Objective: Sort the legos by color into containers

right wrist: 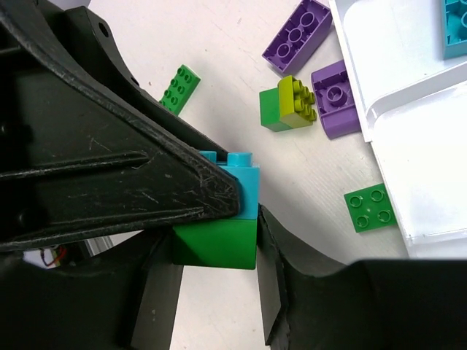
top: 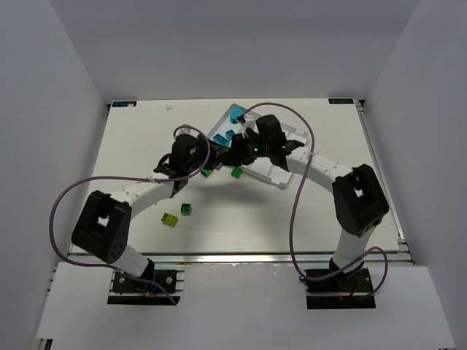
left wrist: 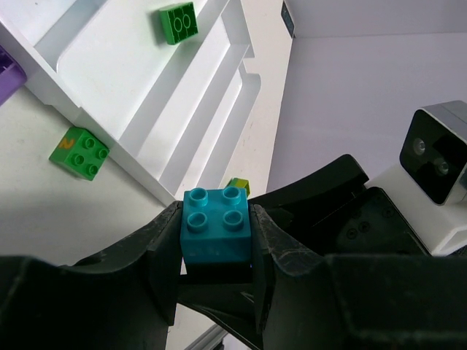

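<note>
Inside white walls point(top: 219, 44), over the pale tabletop point(top: 241, 226) near the tray point(top: 281, 171), the left claw point(left wrist: 216, 240) clamped a cyan brick point(left wrist: 216, 227); the right claw point(right wrist: 215, 251) clamped a green brick point(right wrist: 215, 246) seemingly joined beneath it.

The left arm point(top: 139, 191) and right arm point(top: 328, 169) reached forward and bent inward, their wrists nearly meeting. The left gripper point(left wrist: 216, 244) had its fingers point(left wrist: 160, 270) clamped on a cyan brick point(left wrist: 216, 226); the right gripper point(right wrist: 215, 251) squeezed a green brick point(right wrist: 219, 244) topped with cyan between its fingers
</note>
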Controlling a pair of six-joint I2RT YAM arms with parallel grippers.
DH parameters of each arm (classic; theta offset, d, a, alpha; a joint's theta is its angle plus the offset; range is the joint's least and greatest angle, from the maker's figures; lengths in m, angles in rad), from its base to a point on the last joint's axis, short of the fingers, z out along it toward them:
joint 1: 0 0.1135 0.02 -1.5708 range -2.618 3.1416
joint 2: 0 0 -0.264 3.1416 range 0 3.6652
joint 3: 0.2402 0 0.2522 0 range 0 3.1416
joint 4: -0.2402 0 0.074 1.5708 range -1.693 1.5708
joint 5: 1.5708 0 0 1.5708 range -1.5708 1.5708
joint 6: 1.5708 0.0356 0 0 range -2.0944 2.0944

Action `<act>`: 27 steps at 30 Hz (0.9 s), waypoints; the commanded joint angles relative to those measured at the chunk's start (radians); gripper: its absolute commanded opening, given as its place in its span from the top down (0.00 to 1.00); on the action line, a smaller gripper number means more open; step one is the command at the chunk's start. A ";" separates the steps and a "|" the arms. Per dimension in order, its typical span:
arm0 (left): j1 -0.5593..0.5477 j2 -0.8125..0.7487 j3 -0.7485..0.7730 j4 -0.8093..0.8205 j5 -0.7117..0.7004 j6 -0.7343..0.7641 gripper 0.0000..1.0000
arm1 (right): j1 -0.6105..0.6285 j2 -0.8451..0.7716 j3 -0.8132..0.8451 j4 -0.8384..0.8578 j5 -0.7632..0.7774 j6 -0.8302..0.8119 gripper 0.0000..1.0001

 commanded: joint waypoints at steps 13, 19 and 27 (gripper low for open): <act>0.066 -0.033 0.013 -0.097 0.052 0.048 1.00 | -0.043 -0.147 -0.094 0.133 -0.061 -0.173 1.00; 0.097 -0.031 0.048 -0.140 0.043 0.091 1.00 | -0.102 -0.082 -0.031 0.064 0.026 -0.272 1.00; 0.102 0.097 0.247 -0.308 0.020 0.225 1.00 | -0.115 0.223 0.268 -0.084 0.167 -0.506 1.00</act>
